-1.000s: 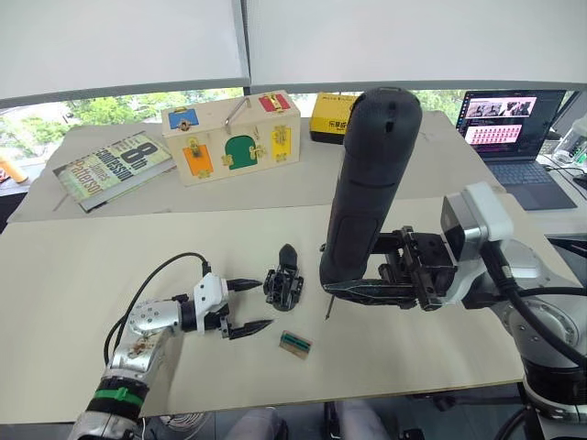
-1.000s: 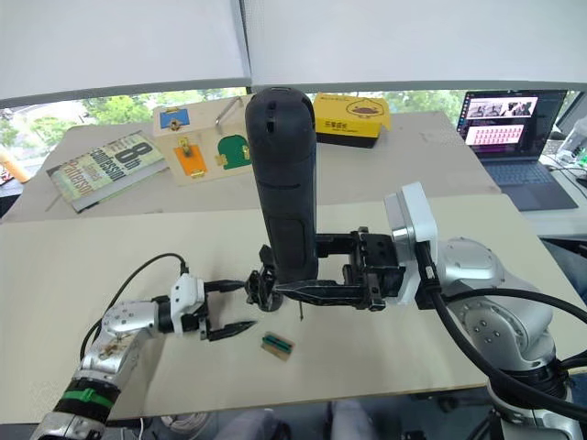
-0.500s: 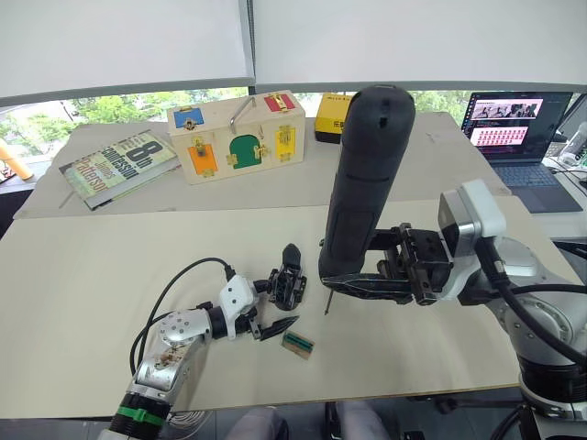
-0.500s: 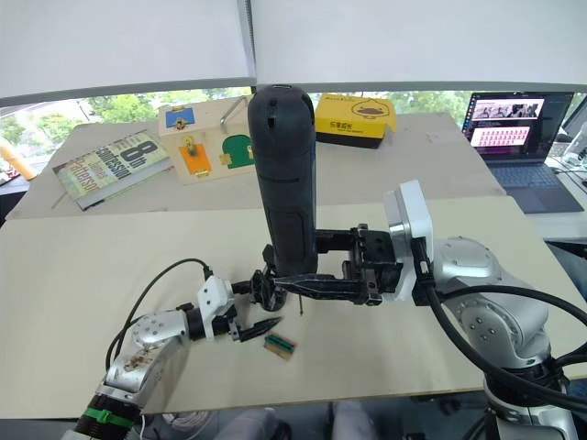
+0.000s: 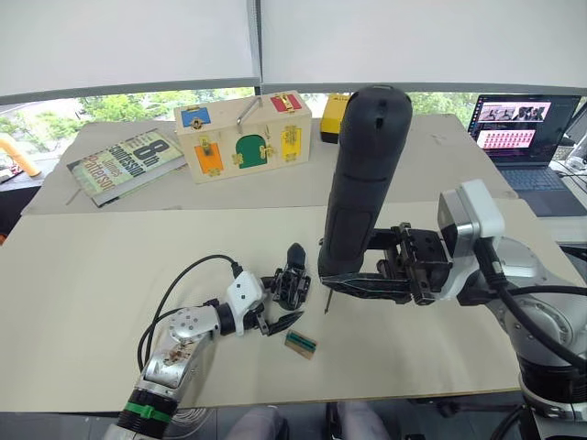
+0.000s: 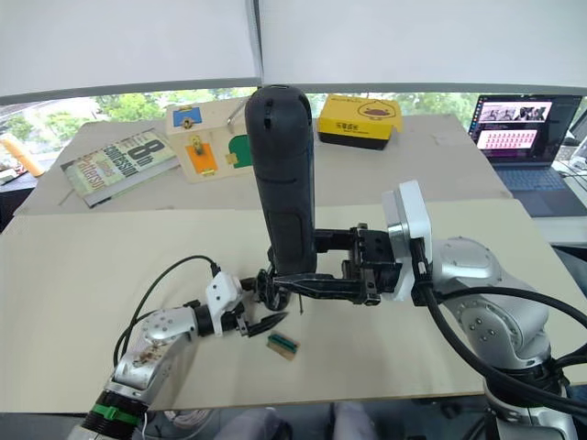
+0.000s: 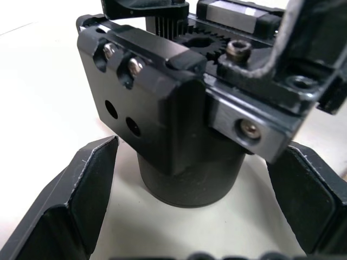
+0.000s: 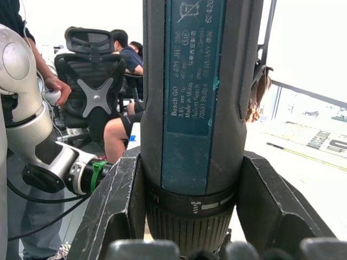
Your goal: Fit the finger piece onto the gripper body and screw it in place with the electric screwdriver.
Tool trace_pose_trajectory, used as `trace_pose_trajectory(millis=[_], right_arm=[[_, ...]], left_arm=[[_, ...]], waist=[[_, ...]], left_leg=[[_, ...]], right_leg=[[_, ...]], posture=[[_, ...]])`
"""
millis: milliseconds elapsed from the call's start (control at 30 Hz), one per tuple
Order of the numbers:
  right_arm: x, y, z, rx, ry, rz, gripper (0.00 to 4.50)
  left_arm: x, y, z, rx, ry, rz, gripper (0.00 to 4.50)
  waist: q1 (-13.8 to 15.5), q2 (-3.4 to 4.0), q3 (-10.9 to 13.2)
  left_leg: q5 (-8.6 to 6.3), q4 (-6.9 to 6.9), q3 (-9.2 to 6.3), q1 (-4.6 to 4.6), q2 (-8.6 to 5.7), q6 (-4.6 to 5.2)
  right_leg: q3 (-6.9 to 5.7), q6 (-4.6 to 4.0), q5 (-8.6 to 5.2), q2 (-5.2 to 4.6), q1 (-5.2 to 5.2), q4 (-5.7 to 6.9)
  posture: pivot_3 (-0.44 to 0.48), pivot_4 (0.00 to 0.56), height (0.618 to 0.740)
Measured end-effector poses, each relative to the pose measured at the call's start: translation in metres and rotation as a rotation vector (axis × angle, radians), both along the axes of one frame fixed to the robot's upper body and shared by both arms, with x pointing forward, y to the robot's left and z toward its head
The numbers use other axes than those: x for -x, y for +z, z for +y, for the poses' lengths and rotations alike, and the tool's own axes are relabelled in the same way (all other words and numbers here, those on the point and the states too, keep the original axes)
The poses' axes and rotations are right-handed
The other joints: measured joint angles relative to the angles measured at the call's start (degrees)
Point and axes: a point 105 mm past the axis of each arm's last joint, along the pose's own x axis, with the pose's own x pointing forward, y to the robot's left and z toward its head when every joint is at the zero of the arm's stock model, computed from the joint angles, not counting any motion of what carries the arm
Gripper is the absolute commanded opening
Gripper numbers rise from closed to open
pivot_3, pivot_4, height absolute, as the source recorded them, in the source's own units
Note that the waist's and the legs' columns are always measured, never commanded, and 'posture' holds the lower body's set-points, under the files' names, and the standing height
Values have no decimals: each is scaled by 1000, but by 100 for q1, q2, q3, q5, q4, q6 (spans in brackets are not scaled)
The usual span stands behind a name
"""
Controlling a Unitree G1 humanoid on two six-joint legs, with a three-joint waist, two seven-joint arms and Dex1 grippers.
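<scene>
The gripper body [image 5: 292, 281] is a chunky black block on the beige tabletop with one pointed finger sticking up. My left gripper [image 5: 286, 301] is open, and its two fingers [image 7: 81, 189] stand either side of the body's round base [image 7: 187, 179] with a gap on each side. My right gripper [image 5: 344, 284] is shut on the electric screwdriver [image 5: 364, 183], which stands upright just right of the body. Its thin bit [image 5: 326, 303] points down, well above the table. In the right wrist view the screwdriver [image 8: 190, 97] sits clamped between the black pads. The finger piece is the pointed finger on the body.
A small green-brown tray [image 5: 300, 344] lies just in front of the body. Far back stand a wooden latch box [image 5: 243, 137], a book [image 5: 124, 165], a yellow box [image 6: 359, 117] and a laptop [image 5: 527, 128]. People sit on chairs [image 8: 100, 92] beyond the table.
My left gripper has slid right across the table until its open fingers straddle the gripper body's base. The camera shifted a little. The right gripper and screwdriver stayed put.
</scene>
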Motion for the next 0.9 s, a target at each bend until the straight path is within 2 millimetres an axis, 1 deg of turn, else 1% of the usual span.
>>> trace_pose_trajectory(millis=[100,133,200,233,267,300,533,667,767,900], right_arm=[[0,0,0,0,-2,0,1902],[0,0,0,-1,-4,0,1902],[-1,0,0,-1,-5,1,1902],[-1,0,0,-1,-5,1,1902],[-1,0,0,-1,-6,1,1902],[-1,0,0,-1,-6,1,1902],[-1,2,1,-10,-2,-4,1902],[1,14,11,-27,30,-39,1902],[1,22,20,-44,51,-31,1902],[1,35,27,-60,65,-37,1902]], left_arm=[[0,-1,-1,-4,0,10,4395],[0,-1,-1,-4,1,12,4164],[0,-1,0,-6,2,20,3533],[-1,-1,0,-7,3,21,3125],[-1,-1,0,-7,3,20,2581],[-1,-1,-1,-5,3,21,2261],[0,-1,-2,-11,-8,20,2272],[0,-1,-2,-10,-12,19,2272],[1,-1,-3,-10,-16,19,2272],[0,-1,-3,-11,-23,19,2272]], waist=[[1,0,0],[1,0,0],[1,0,0],[1,0,0],[1,0,0],[2,0,0],[1,0,0],[-1,1,0],[1,1,0],[2,1,-1]], left_leg=[[0,0,0,0,0,0],[0,0,0,0,0,0],[0,0,0,0,0,0],[0,0,0,0,0,0],[0,0,0,0,0,0],[0,0,0,0,0,0],[0,0,0,0,0,0],[0,0,-1,1,1,0],[0,0,-1,0,-1,0],[0,0,-1,0,-3,0]], right_leg=[[0,1,0,0,0,0],[0,0,0,0,0,0],[0,0,0,0,0,0],[0,1,0,0,0,0],[0,1,0,0,0,0],[0,1,0,0,0,1],[0,1,0,0,0,0],[-1,1,0,1,0,1],[-1,0,1,0,-1,0],[-3,1,1,-1,0,0]], posture=[[0,150,740],[0,150,740],[0,150,740],[0,150,740],[0,150,740],[0,150,740],[0,150,740],[0,150,740],[0,150,740],[0,150,740]])
